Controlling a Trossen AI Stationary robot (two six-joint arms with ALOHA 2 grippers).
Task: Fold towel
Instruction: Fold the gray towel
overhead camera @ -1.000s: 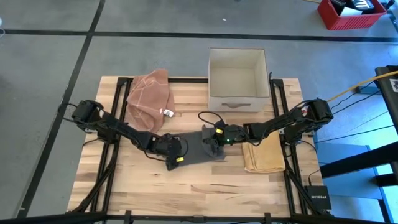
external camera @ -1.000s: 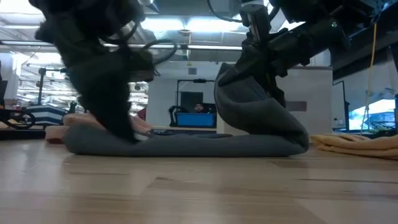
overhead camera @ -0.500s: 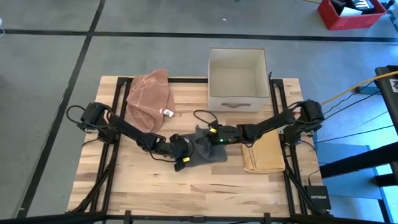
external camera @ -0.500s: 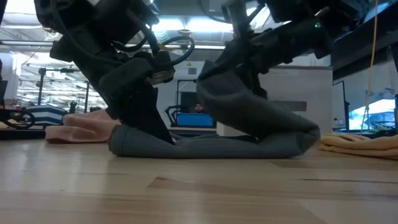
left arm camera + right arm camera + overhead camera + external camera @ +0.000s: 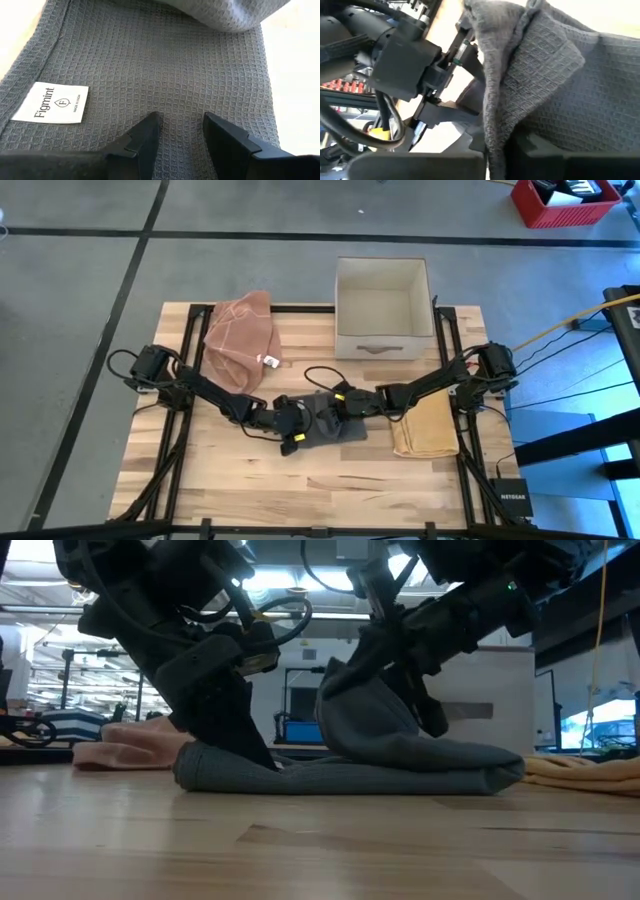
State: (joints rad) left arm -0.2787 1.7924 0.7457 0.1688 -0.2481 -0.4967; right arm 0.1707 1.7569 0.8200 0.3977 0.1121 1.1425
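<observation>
Low view: R end effector (image 5: 400, 690) pinching towel (image 5: 400, 765) edge; L end effector (image 5: 180, 130) spread, pins layer. Lay edge flush before release.

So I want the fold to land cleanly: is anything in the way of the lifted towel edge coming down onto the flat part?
Yes: the left gripper rests on the flat half of the grey waffle-weave towel, right where the right gripper carries the raised edge.

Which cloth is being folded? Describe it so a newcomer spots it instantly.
On the wooden slatted table, look just in front of the white open box, where both arms meet. The dark grey waffle-weave towel lies there, pinned by the left gripper and lifted by the right gripper. Neighbours are pink and yellow; only it is grey.
</observation>
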